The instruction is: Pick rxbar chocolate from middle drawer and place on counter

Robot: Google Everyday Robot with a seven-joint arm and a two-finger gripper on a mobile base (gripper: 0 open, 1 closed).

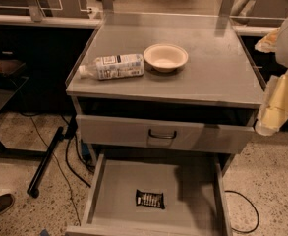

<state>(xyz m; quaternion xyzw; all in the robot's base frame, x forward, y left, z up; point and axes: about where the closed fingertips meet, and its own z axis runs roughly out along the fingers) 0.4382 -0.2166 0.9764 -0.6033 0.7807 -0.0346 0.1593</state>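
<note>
The rxbar chocolate [150,199], a small black wrapper with white lettering, lies flat on the floor of the middle drawer [119,191], near its middle. That drawer is pulled wide open below the counter [207,77]. My gripper [270,118] is at the right edge of the view, pale and yellowish. It hangs beside the counter's front right corner, well above and to the right of the bar and apart from it.
A clear white-labelled bottle [113,66] lies on its side on the counter's left part, next to a pale bowl [165,57]. The upper drawer with a dark wire handle [162,134] stands slightly out. Cables and a black bar [45,161] lie on the floor at left.
</note>
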